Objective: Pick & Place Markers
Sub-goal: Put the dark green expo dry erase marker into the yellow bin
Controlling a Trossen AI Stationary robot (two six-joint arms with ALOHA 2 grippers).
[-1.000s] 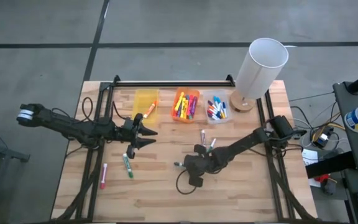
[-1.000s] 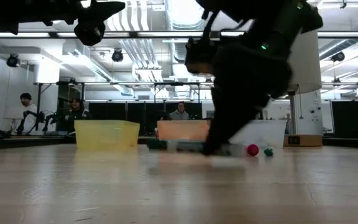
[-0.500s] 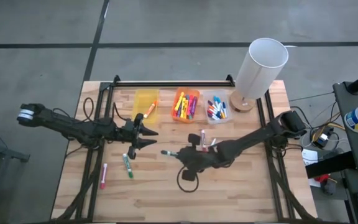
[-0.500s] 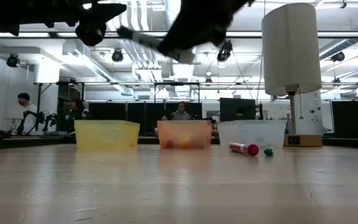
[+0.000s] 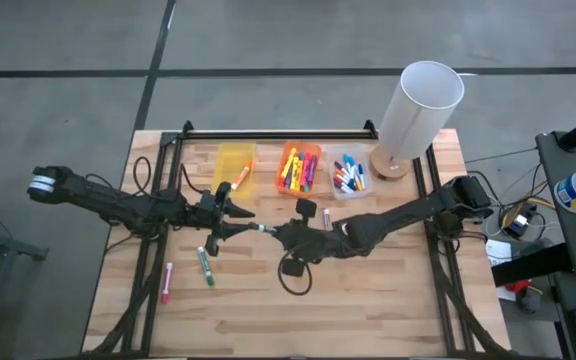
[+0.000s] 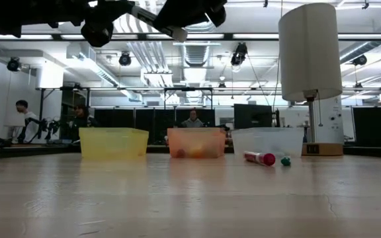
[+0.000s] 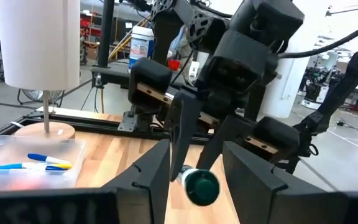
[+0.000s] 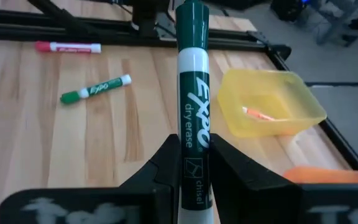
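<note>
Right end effector (image 5: 276, 232) clamped a green Expo marker (image 8: 193, 93) mid-bench, left end effector (image 5: 236, 222) was part open; bins part-filled, several markers remained loose.

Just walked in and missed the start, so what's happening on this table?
The right gripper holds a green marker up above the middle of the table, pointing it at the left gripper, which waits open. Other markers sit in the orange bin and clear bin.

Wooden table (image 5: 368, 310), three small bins (image 5: 234, 168) along its far edge, white cylinder (image 5: 418, 105), loose markers (image 5: 206, 266) lying left.
</note>
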